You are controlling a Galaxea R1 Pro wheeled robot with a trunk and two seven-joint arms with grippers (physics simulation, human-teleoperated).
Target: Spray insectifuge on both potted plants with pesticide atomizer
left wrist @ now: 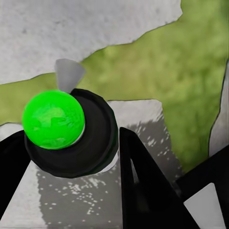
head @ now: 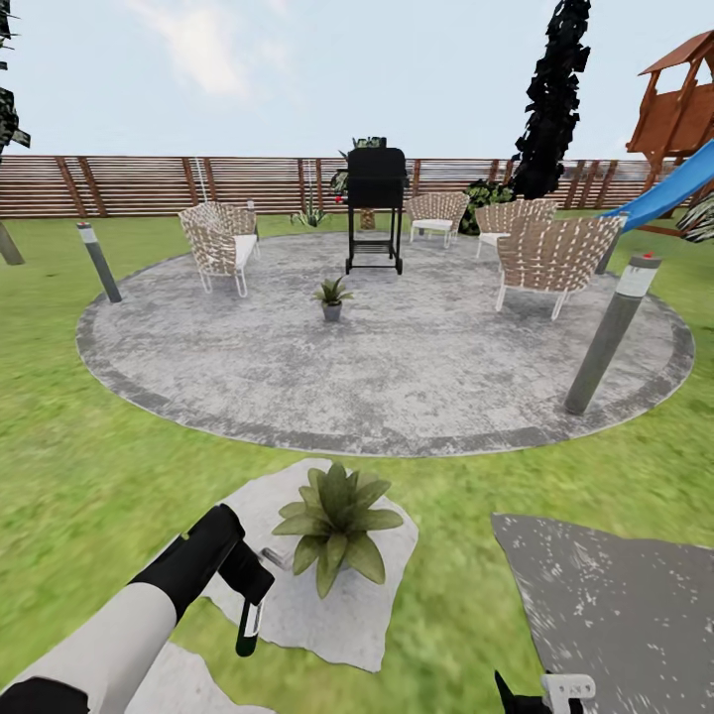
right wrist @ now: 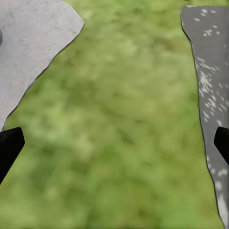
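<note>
My left gripper point(head: 250, 587) is shut on the pesticide atomizer point(head: 248, 629), a slim dark bottle with a white label that hangs down over a pale stepping stone point(head: 342, 615). In the left wrist view the atomizer point(left wrist: 88, 143) sits between the black fingers point(left wrist: 143, 191); its top there is a bright green ball point(left wrist: 53, 119) with a grey nozzle point(left wrist: 69, 73). One potted plant point(head: 335, 524) stands on that stone just right of the bottle. The other potted plant point(head: 331, 296) is on the round patio point(head: 416, 367). My right gripper point(head: 537, 694) is open over grass point(right wrist: 119, 119).
A dark grey slab point(head: 615, 595) lies at the right. On the patio stand a black grill point(head: 375, 203), several woven chairs point(head: 550, 256) and grey bollard lamps point(head: 613, 332). A brown slatted fence point(head: 149, 183) and a playset with a blue slide point(head: 674, 183) are behind.
</note>
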